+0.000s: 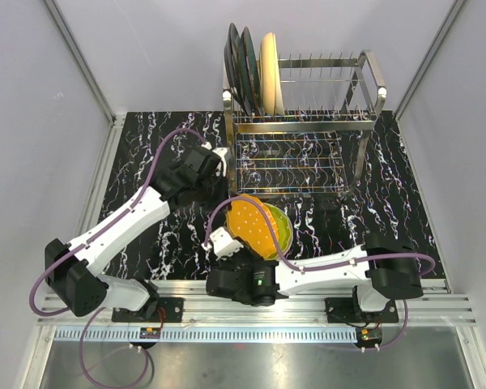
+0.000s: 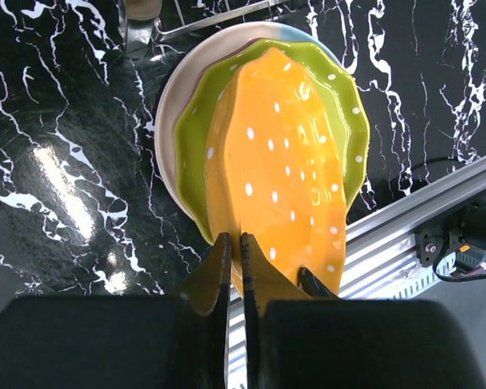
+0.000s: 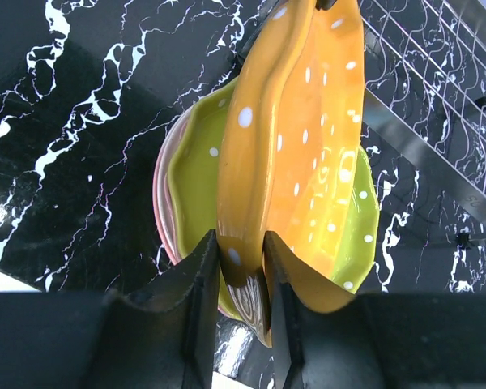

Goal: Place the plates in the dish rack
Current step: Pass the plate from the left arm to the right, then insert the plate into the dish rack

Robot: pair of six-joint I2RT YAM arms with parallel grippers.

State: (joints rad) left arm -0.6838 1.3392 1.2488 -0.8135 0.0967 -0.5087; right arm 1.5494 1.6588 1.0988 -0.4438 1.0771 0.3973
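My right gripper (image 1: 224, 241) (image 3: 239, 239) is shut on the near rim of an orange plate with white dots (image 1: 253, 223) (image 3: 296, 130) and holds it tilted up on edge. It stands over a stack: a green dotted plate (image 1: 280, 228) (image 3: 194, 162), a pink rim (image 3: 157, 194) and a cream and pale blue plate (image 2: 174, 101). My left gripper (image 1: 223, 158) (image 2: 235, 239) is shut on the orange plate's rim. It sits by the dish rack's left end, at the orange plate's far edge. The chrome dish rack (image 1: 308, 121) holds two dark plates (image 1: 239, 65) and a cream plate (image 1: 269, 73) at its left end.
The rack's lower wire tier (image 3: 437, 73) lies just beyond the stack, and a rack foot (image 2: 142, 16) shows in the left wrist view. The black marbled table (image 1: 138, 162) ends at an aluminium rail (image 1: 308, 288) near the arm bases. Grey walls close in both sides.
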